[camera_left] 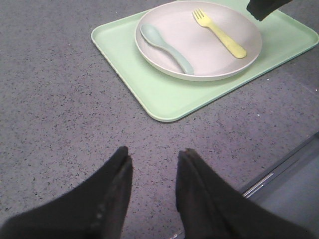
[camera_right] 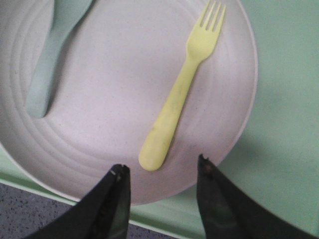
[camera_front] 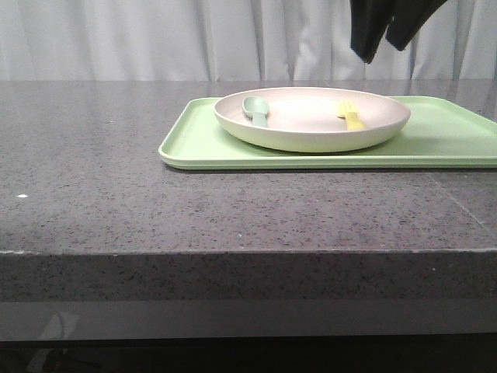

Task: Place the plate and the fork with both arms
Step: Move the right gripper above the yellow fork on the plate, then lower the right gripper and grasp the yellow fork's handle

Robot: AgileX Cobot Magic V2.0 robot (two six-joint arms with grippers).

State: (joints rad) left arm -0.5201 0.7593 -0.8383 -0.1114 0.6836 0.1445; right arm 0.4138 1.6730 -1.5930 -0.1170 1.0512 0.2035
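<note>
Grey speckled table (camera_front: 116, 194): the fork (camera_right: 177, 97) on the plate (camera_right: 99, 149) is approached by the empty, spread right end effector (camera_right: 162, 172); lowering is judged next, while the left end effector (camera_left: 154, 159) is held parted and empty.

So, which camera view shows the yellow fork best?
The right wrist view: the fork fills the picture, lying on the plate, tines and handle sharp, with the open right gripper above its handle end. The left wrist view shows it whole but smaller. The front view shows it only low and foreshortened beyond the plate's rim.
</note>
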